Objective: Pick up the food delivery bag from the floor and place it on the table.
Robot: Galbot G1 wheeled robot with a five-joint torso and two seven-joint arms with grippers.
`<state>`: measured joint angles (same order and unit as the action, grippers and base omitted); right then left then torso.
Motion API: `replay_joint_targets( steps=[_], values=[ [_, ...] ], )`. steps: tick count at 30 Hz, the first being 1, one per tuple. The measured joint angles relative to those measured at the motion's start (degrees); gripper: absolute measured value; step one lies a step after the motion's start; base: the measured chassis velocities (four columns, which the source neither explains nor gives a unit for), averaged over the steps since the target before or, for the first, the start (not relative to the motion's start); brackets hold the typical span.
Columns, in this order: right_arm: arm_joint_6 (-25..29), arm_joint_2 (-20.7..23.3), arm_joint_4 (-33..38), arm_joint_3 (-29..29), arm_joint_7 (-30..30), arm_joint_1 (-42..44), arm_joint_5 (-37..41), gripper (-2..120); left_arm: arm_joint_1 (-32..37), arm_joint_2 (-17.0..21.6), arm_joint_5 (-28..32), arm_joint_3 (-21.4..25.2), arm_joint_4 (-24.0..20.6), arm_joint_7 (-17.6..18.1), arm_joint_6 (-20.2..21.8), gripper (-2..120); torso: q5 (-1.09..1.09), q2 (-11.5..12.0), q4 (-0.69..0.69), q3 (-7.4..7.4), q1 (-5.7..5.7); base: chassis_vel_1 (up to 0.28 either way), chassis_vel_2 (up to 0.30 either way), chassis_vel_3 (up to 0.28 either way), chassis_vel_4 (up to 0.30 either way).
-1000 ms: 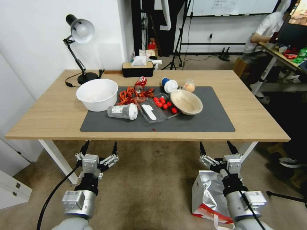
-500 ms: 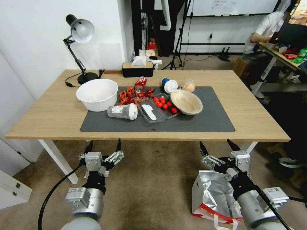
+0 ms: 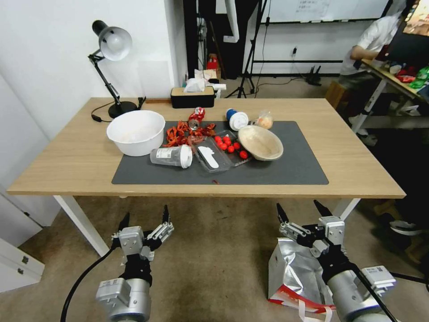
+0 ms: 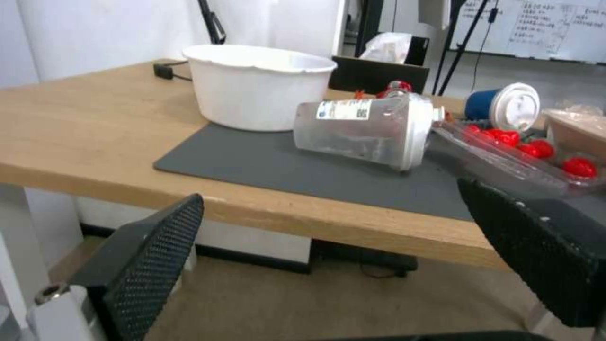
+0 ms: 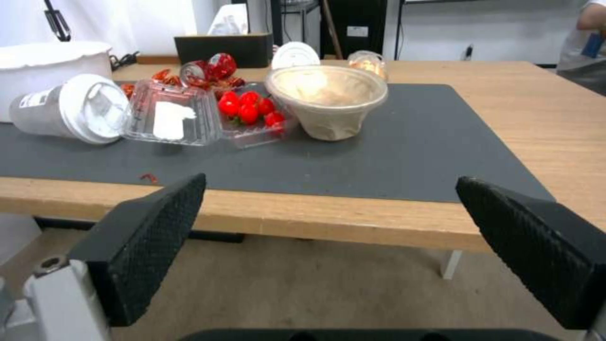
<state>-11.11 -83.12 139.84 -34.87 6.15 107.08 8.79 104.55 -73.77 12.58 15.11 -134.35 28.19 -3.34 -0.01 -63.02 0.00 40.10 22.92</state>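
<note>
The bag (image 3: 297, 273) stands upright on the floor (image 3: 214, 259) at the robot's right, in front of the near edge of the surface (image 3: 67, 165), its mouth gaping upward so the silver lining faces the head camera. The right gripper (image 3: 304, 213) is far the nearer one: it hangs over the bag's far upper rim, fingers spread wide and pointing away from the robot toward the surface's edge, so the bag lies below and behind the fingertips, on the robot's side of them. The bag's long axis runs vertically (floor to open rim), and its white handles (image 3: 308, 308) trail at its near side, low by the red gusset; whether anything touches the rim cannot be told from here. The left gripper (image 3: 145, 218) hovers well apart over bare floor on the other side, fingers likewise spread and empty. Both wrist views look between open fingers at the surface's clutter, with no bag between them. Compared with a second ago, the left gripper has shifted right and toward the robot, the right wrist has rolled and drifted a little, and the bag has not moved.
</note>
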Motion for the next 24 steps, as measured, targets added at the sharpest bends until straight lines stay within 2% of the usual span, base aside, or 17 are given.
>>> replay_joint_targets(
  steps=[5, 8, 24],
  values=[
    [0.0, -0.25, -0.06, 0.15, 0.09, 0.15, -0.39, 100, -0.02, -0.07, -0.37, 0.27, 0.23, -0.77, -1.63, 100, 0.01, 0.0, 0.0, 0.0, 0.0, 0.0, 0.0, 0.0, 0.0],
    [0.0, -0.48, -0.41, 0.16, 0.54, 0.43, -0.88, 100, -0.06, -0.16, -0.4, 0.23, 1.86, -1.79, -4.76, 100, 0.0, 0.0, 0.0, 0.0, 0.0, 0.0, 0.0, 0.0, 0.0],
    [0.0, -1.74, -0.79, 1.2, 1.49, 1.47, -4.28, 100, 0.01, -0.45, 2.39, -0.74, 2.8, -3.73, -5.7, 100, 0.0, 0.0, 0.0, 0.0, 0.0, 0.0, 0.0, 0.0, 0.0]
  ],
)
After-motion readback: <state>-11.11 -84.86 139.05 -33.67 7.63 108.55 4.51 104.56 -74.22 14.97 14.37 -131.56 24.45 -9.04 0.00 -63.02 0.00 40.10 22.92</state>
